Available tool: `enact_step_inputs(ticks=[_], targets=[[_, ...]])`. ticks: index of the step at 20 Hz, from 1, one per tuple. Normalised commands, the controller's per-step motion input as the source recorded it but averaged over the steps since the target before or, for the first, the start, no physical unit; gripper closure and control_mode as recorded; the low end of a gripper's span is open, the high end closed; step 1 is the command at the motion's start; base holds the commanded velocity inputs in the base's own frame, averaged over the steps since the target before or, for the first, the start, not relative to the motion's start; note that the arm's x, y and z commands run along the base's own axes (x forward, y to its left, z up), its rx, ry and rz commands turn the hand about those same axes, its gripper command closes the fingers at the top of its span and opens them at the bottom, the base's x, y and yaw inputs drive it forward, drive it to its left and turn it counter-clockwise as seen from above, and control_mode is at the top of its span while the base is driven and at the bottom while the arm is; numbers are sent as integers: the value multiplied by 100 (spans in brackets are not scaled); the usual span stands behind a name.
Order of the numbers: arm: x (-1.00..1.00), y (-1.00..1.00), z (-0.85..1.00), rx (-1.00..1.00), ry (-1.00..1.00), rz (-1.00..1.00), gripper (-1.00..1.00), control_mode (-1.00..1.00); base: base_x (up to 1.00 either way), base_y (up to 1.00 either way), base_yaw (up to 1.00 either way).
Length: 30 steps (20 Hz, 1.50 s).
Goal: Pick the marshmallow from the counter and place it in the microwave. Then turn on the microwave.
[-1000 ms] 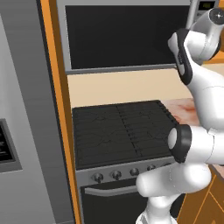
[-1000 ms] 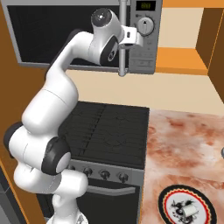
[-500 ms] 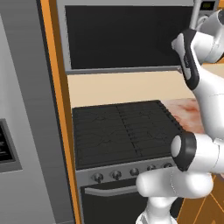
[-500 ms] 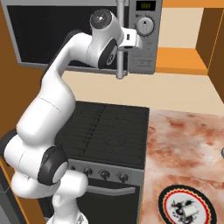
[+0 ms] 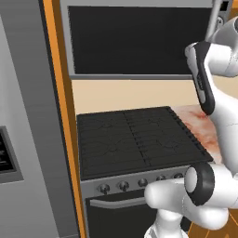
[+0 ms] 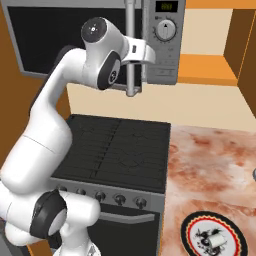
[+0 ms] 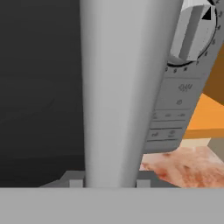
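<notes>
Fingers (image 7: 75, 183) are sitting one on each side of the long, smooth grey bar handle (image 6: 130, 47), pinching it near its lower end, as the hand view is showing. That rounded bar is running upright down the dark glossy glass door of the microwave (image 6: 160, 55), a silver-grey box with a ribbed round dial (image 6: 165, 30) and a small digital display. Below, a matte black stovetop (image 6: 120, 150) with ridged grates is adjoining the mottled pinkish-red stone desk (image 6: 215, 165), where a tiny off-white stubby marshmallow (image 6: 215, 241) is lying on a round plate (image 6: 192, 232) with a red and black rim.
</notes>
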Motion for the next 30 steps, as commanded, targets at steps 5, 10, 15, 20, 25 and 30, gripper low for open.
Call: enact_step_inputs(ticks=[5, 10, 15, 20, 25, 30], targets=[[-58, 9, 6, 0, -3, -13, 100, -100, 0, 0, 0], [-58, 4, 9, 0, -1, -11, 100, -100, 0, 0, 0], [-61, 0, 10, 0, -4, -9, 100, -100, 0, 0, 0], [-65, 0, 7, 0, -4, -6, 100, -100, 0, 0, 0], [-71, 0, 3, 0, -5, -5, 100, -100, 0, 0, 0], [-78, 0, 0, 0, -7, -4, 100, -100, 0, 0, 0]])
